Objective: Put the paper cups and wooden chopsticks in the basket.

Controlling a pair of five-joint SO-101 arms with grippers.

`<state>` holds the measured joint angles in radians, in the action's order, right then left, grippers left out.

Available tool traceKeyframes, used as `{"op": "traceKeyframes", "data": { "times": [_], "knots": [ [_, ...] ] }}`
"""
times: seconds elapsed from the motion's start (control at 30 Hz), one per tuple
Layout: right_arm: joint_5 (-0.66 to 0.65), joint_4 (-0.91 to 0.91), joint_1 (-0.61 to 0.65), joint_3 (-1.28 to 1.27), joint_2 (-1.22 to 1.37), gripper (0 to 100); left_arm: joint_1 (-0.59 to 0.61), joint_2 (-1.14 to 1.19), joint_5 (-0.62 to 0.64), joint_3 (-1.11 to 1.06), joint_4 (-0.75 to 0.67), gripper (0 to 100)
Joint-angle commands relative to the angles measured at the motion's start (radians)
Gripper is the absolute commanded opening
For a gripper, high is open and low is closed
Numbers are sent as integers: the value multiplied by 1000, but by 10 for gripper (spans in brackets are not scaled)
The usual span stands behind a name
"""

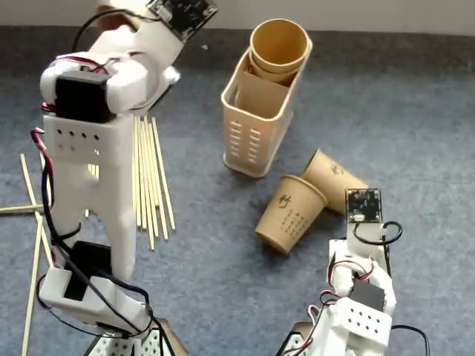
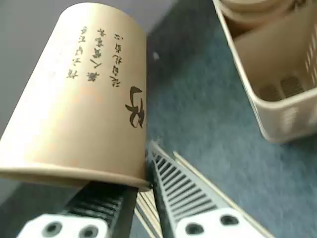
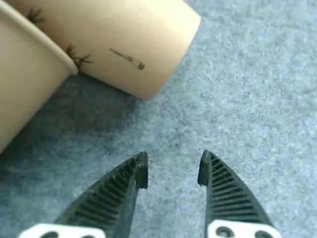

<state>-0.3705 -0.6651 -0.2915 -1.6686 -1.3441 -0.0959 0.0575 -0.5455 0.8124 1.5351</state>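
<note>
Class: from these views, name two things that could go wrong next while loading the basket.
1. The left gripper pinches its paper cup by the rim alone, so the cup may slip or buckle on the way to the basket.
2. The stacked cups already stick out above the basket's top, so another cup set on them could topple off.

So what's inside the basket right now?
Nested paper cups stand in the far compartment of the basket, two rims showing. The near compartment looks empty, but its wall hides part of the floor. Any cups lower in the stack are covered.
</note>
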Motion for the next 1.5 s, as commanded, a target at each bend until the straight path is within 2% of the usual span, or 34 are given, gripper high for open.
{"op": "traceKeyframes", "data": {
  "times": [0.0,0.1,0.2,0.5,0.63,0.7,0.87,1.03,1.13,1.3,1.47],
  "knots": [
    [-9,-4,5,-50,-12,177,-119,15,-29,33,-296,4],
    [-9,-4,5,-50,-12,177,-188,111,-155,2,-489,4],
    [-9,-4,5,-50,-12,177,-231,200,-183,4,-569,4],
    [-9,-4,5,-50,-12,177,-268,272,-186,19,-514,5],
    [-9,-4,5,-50,-12,177,-271,275,-206,19,-414,5],
    [-9,-4,5,-50,-12,177,-265,274,-311,19,-354,5],
    [-11,-4,5,-50,-12,177,-269,259,-626,68,-94,5],
    [-11,-4,5,-50,-12,177,-243,255,-861,143,-63,5],
    [-11,-4,5,-50,-12,177,-200,257,-974,147,-157,5],
    [-11,-4,7,-50,-12,177,-131,257,-1053,145,-408,5],
    [-11,-4,7,-50,-12,177,-97,286,-1263,143,-574,5]
  ]
}}
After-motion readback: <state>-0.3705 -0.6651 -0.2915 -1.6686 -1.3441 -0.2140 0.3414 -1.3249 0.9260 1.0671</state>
